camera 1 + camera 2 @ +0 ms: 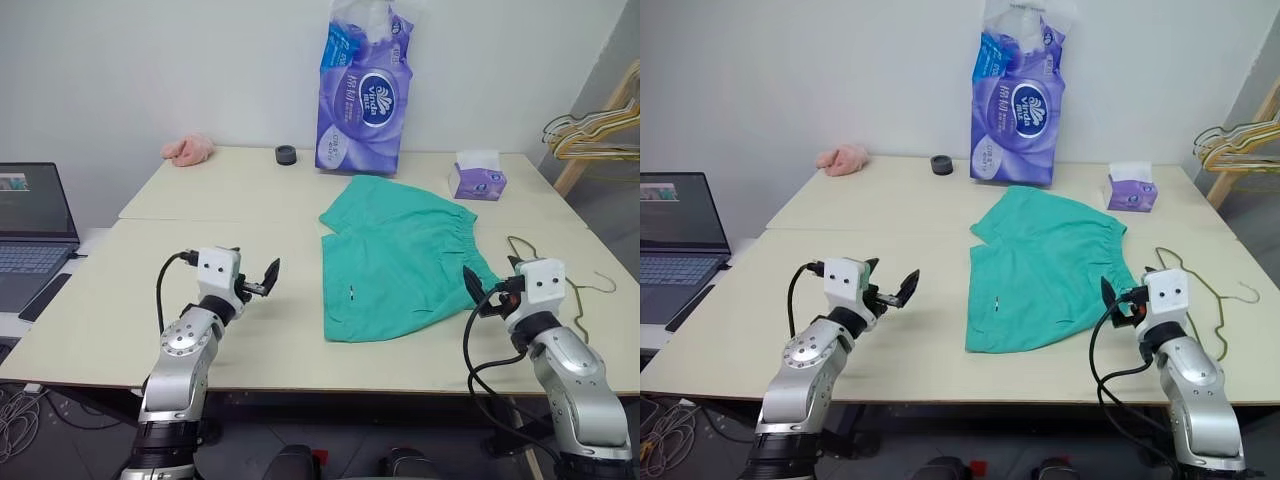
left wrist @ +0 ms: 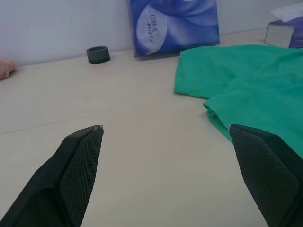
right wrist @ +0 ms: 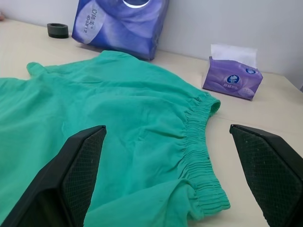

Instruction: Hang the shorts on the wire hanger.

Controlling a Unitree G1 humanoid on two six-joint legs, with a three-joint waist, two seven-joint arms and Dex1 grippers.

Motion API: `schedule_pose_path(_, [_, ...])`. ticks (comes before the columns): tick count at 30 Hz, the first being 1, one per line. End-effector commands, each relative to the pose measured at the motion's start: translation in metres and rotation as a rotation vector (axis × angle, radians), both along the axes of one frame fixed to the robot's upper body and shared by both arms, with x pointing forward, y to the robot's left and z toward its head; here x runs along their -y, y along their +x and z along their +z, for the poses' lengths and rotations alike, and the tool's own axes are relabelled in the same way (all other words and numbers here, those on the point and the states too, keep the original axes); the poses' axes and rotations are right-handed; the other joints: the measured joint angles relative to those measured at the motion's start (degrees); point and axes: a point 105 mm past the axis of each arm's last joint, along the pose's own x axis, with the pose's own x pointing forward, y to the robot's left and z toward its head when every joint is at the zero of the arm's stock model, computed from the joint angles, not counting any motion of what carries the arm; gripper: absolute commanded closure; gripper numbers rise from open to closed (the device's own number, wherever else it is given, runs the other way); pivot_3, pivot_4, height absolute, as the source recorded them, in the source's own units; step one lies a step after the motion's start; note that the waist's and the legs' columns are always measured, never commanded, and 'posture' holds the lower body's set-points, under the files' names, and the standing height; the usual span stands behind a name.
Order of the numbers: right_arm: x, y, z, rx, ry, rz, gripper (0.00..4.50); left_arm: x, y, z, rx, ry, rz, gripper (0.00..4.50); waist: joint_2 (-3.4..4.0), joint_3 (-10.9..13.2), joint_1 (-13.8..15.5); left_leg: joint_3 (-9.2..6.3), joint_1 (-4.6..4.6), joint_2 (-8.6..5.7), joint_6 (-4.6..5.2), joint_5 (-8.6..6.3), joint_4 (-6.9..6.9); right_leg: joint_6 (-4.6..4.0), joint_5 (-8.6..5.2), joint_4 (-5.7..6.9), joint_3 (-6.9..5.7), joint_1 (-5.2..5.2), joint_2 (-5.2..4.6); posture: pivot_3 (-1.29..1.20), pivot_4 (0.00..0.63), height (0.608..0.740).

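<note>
Shorts [image 1: 400, 255] of teal-green cloth lie flat on our pale beige table [image 1: 230, 200], right of centre, with the wire hanger [image 1: 1205, 285] just beside their waistband. Our left gripper [image 1: 257, 280] and right gripper [image 1: 1120, 300] hover over the near edge, fingers spread wide, holding nothing. Toward the white wall [image 1: 150, 70] we see a purple tissue-roll pack [image 1: 362, 90], a tissue box [image 1: 478, 176], a black ring [image 1: 286, 154] and a pink cloth lump [image 1: 188, 149]. A laptop [image 1: 30, 230] sits at our left, a bunch of hangers [image 1: 590, 130] at far right.

Two pale tables [image 1: 250, 330] pushed together against a plain white wall [image 1: 150, 70]; a laptop [image 1: 30, 225] sits on what may be a side desk.
</note>
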Motion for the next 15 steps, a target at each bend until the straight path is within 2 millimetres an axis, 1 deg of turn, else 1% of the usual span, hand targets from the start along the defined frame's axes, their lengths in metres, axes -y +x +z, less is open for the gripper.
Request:
schedule_pose_path(1, [-0.002,-0.001,0.016,0.058,0.003,0.011,0.03,0.009,0.002,0.02,0.075,-0.002,-0.048,0.01,0.0,0.0,0.0,0.01,0.0,0.0,0.0,0.0,0.0,0.0,0.0,0.0,0.01,0.0,0.0,0.06,0.0,0.74])
schedule_pose_path(4, [-0.001,-0.002,0.017,0.06,-0.003,0.011,0.03,0.013,0.002,0.021,0.081,0.002,-0.068,0.01,0.0,0.0,-0.1,0.01,0.0,0.01,0.0,0.0,0.0,0.0,0.0,0.0,0.01,0.0,0.01,0.05,0.0,0.74])
schedule_pose_path(6, [-0.004,-0.003,0.018,0.061,-0.02,0.03,0.03,0.019,0.0,0.022,0.085,0.018,-0.121,0.01,0.01,0.0,-0.1,0.01,0.0,0.01,0.0,0.0,0.0,0.0,0.0,0.0,0.01,0.0,0.02,0.05,0.0,0.74])
schedule_pose_path(11, [-0.018,-0.009,0.019,0.051,-0.084,0.154,0.03,0.036,-0.014,0.015,0.012,-0.013,-0.337,0.01,0.03,0.0,-1.0,0.01,0.0,0.03,0.0,0.0,-0.01,-0.03,-0.02,0.0,0.0,0.0,0.05,0.02,0.0,0.74])
schedule_pose_path(13, [-0.021,-0.012,0.021,0.045,-0.121,0.208,0.03,0.042,-0.022,0.01,-0.031,0.044,-0.448,0.01,0.03,0.0,-1.4,-0.01,0.0,0.08,0.0,0.0,-0.01,-0.09,-0.06,0.0,-0.02,0.0,0.1,0.0,0.0,0.74])
schedule_pose_path(15, [-0.026,-0.02,0.023,0.022,-0.172,0.317,0.03,0.049,-0.029,0.005,-0.101,0.09,-0.568,0.01,0.05,0.0,-1.7,-0.01,0.01,0.1,0.0,-0.01,-0.02,-0.14,-0.1,0.0,-0.02,0.0,0.14,-0.01,0.002,0.74])
